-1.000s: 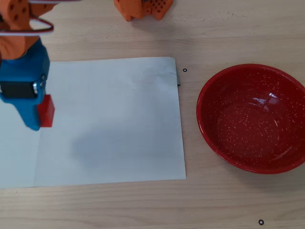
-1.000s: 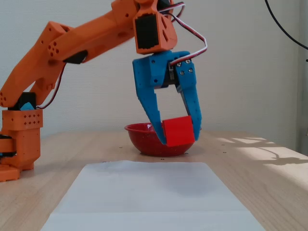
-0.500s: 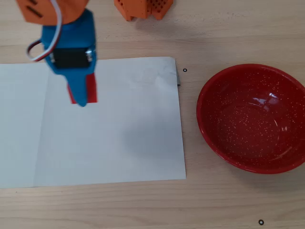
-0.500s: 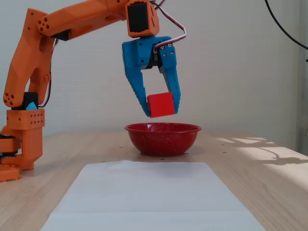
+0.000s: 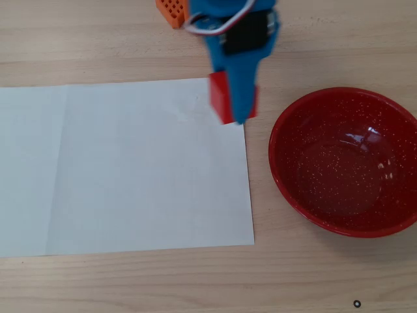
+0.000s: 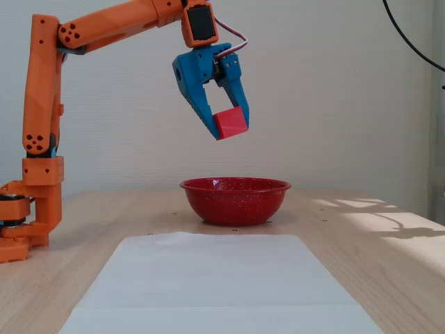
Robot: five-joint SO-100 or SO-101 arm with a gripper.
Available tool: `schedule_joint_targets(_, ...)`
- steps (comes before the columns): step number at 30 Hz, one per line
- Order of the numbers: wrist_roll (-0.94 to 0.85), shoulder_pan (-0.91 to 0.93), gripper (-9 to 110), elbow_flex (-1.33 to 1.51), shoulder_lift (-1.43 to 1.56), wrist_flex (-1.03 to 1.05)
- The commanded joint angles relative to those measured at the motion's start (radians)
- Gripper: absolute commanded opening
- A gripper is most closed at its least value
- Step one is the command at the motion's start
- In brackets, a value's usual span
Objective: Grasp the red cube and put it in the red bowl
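Nearest the fixed camera lies a white sheet of paper (image 6: 215,282), flat on the wooden table (image 6: 389,278); a fold line crosses it in the overhead view (image 5: 130,166). Beyond the paper's far edge in the fixed view stands the red bowl (image 6: 235,200), upright on the table with nothing in it. In the overhead view the bowl (image 5: 345,215) sits to the right of the paper, near its right edge but not touching it, its speckled inside catching a few bright glints.

High above the bowl in the fixed view hangs the blue gripper (image 6: 228,129), its two fingers clamped on the red cube (image 6: 231,123), which is tilted and well clear of the rim below. From above, the gripper (image 5: 234,112) and the cube (image 5: 221,98) appear over the paper's upper right corner, just left of the bowl's rim and not yet over its hollow.

To the bowl's left in the fixed view the orange arm (image 6: 104,24) rises from its base (image 6: 31,209) on the table and reaches across to the gripper. Behind everything is a pale wall (image 6: 334,90), with a dark cable (image 6: 410,42) hanging at the upper right.
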Motion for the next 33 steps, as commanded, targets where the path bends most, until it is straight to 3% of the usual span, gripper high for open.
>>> schedule_joint_targets(1, -0.046, 0.083, 0, -0.08, 0.161, -0.051)
schedule_joint_targets(13, -0.112, 0.328, 2, 0.137, 0.186, -0.387)
schedule_joint_targets(19, -0.135, 0.383, 22, 0.324, 0.186, -0.563)
schedule_joint_targets(27, -0.144, 0.405, 33, 0.434, 0.178, -0.635)
schedule_joint_targets(33, -0.172, 0.38, 22, 0.37, 0.207, -0.552)
